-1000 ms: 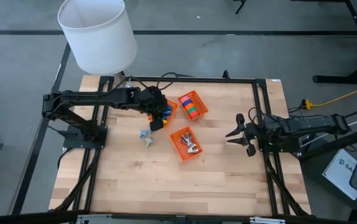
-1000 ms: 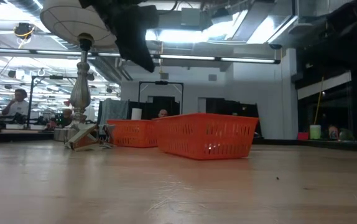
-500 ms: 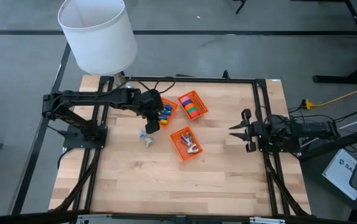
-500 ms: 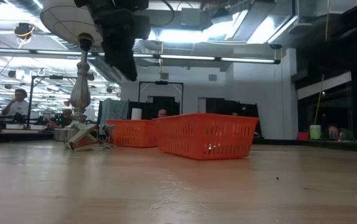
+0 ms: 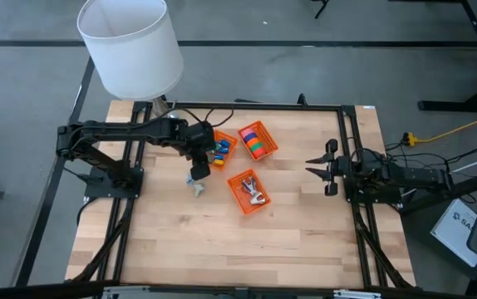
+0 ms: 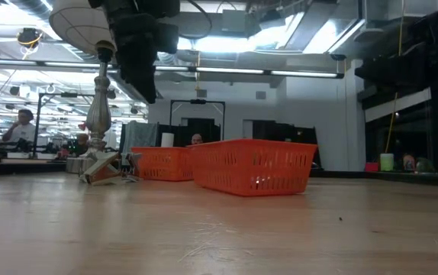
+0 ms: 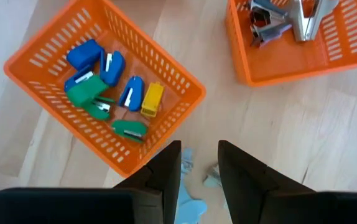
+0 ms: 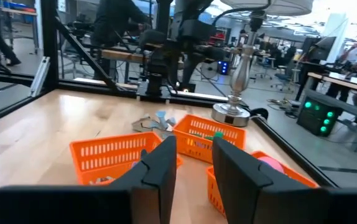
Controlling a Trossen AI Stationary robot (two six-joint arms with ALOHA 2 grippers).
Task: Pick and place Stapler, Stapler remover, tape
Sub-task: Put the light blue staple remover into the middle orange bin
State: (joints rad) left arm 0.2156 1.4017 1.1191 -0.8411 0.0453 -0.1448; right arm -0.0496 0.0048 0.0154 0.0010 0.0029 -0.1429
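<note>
Wide wooden table (image 5: 222, 241) with a tall white-shaded lamp (image 5: 130, 46) towering at its far-left corner. Out on the right, the right arm reaches in from the table's right edge, its right gripper (image 5: 320, 168) hanging over the right part of the table top with the fingers parted and nothing between them. The left arm reaches in from the left, and the left gripper (image 5: 195, 173) hovers above the table just left of the baskets, fingers (image 7: 166, 177) a narrow gap apart and holding nothing. Three orange baskets cluster mid-table: the far one (image 5: 268, 143) carries the tape (image 5: 255, 141), rolls of red, pink, orange and green lined up inside; the left basket (image 7: 178, 84) holds small blue, green and yellow blocky pieces (image 7: 107, 84); the near basket (image 5: 240, 202) has silvery metal pieces (image 5: 253, 191) in it. Smallest of all, a pale blue-grey metal piece (image 5: 196, 186) lies loose on the wood, directly beneath the left gripper, just beside the left basket.
</note>
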